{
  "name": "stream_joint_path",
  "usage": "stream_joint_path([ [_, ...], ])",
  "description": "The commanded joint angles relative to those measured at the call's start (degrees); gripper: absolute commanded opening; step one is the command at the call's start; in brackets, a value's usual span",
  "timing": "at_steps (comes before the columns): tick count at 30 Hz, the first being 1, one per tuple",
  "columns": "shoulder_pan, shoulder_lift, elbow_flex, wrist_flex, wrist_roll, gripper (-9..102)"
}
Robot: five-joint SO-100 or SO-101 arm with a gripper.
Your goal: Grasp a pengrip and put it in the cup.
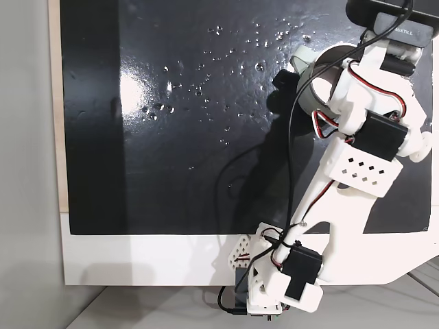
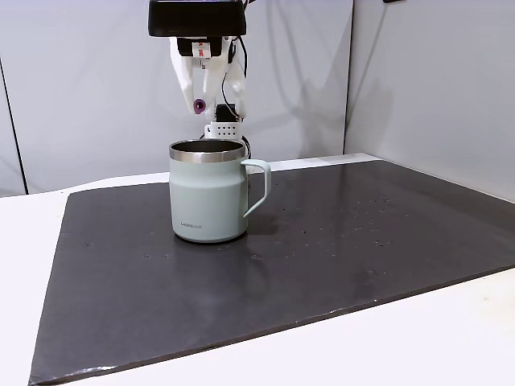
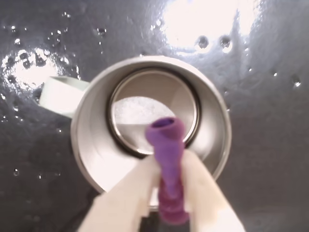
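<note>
A purple tube-shaped pengrip [image 3: 169, 164] is pinched between my two white fingers [image 3: 205, 193], its open end pointing sideways over the mouth of the cup [image 3: 91, 140]. In a fixed view the gripper [image 2: 211, 103] hangs above the pale grey-green cup [image 2: 208, 197], with the pengrip [image 2: 199, 104] a short way above the steel rim. The cup stands upright on the dark mat, its handle [image 2: 259, 186] to the right in that view. Seen from above in the other fixed view, the arm covers most of the cup [image 1: 317, 83].
A black mat [image 1: 178, 137] covers most of the white table [image 1: 137, 260], speckled with small droplets. The arm's base [image 1: 274, 281] sits at the near edge in a fixed view. A grey wall [image 2: 80, 96] stands behind the table.
</note>
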Motion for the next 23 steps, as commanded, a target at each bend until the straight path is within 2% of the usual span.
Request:
stream_joint_path([
  [1, -0.26, 1.76, -0.35, 1.58, 0.09, 30],
  [4, -0.18, 2.72, -0.35, 2.37, 0.18, 40],
  [23, 0.26, 4.92, -0.97, 2.55, -0.70, 39],
])
